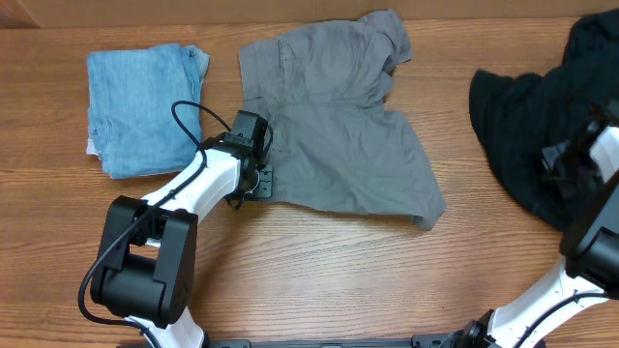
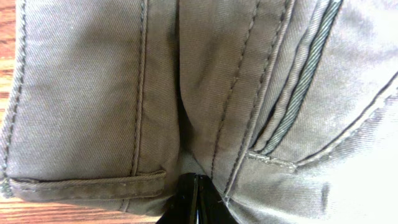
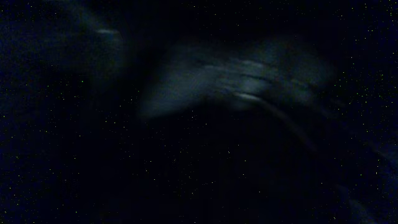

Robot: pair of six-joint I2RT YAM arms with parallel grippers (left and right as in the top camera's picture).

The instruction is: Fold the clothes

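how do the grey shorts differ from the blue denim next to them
The shorts are grey, the denim light blue. The shorts lie spread out and rumpled; the denim is folded into a compact block. The left gripper is shut on the shorts' edge; nothing touches the denim. Both lie on the wooden table.

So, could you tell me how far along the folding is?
Done: the grey shorts lie unfolded, no fold made. In hand: the left gripper is shut on their left edge, apparently pinching it; the right gripper is shut over the black garment. Left: every fold.
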